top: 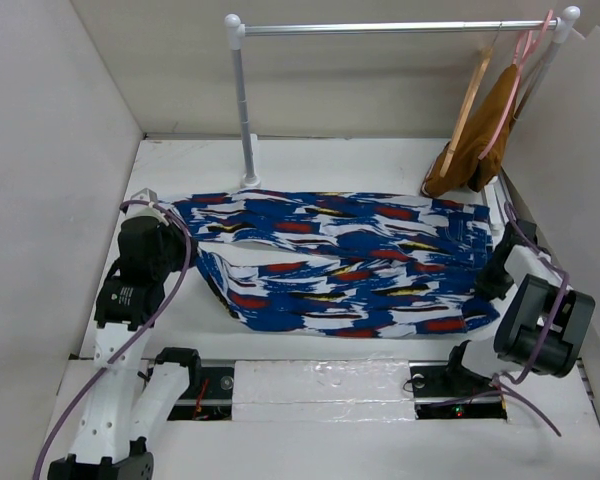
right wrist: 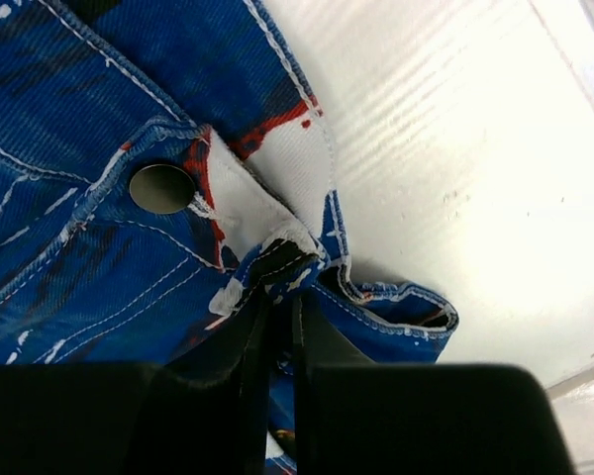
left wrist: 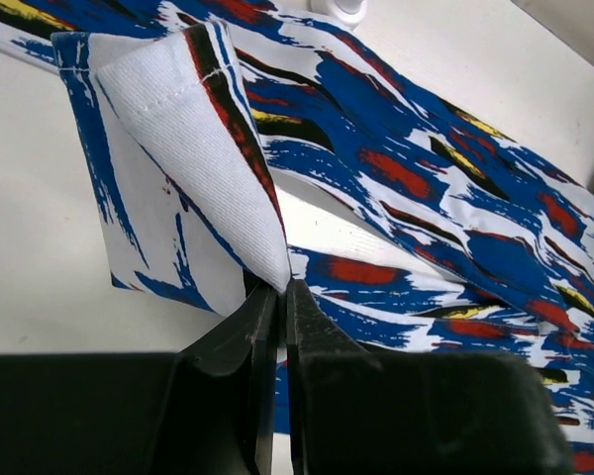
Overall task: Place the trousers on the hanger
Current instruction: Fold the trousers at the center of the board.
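The trousers' (top: pixel 340 265) hem is pinched in the closed left tool (left wrist: pixel 282 289), the waistband in the closed right tool (right wrist: pixel 285 287).

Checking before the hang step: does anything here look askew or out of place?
The wooden hanger slants steeply at the right end of the rail, and the brown garment beside it sags until its lower end rests on the table. The trousers lie spread out, nothing spilled.

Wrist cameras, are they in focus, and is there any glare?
Left wrist: trousers sharp, weave visible near the dark, featureless fingers. Right wrist: button crisp, table bright with streaky sheen. Top: even light, soft shadows.
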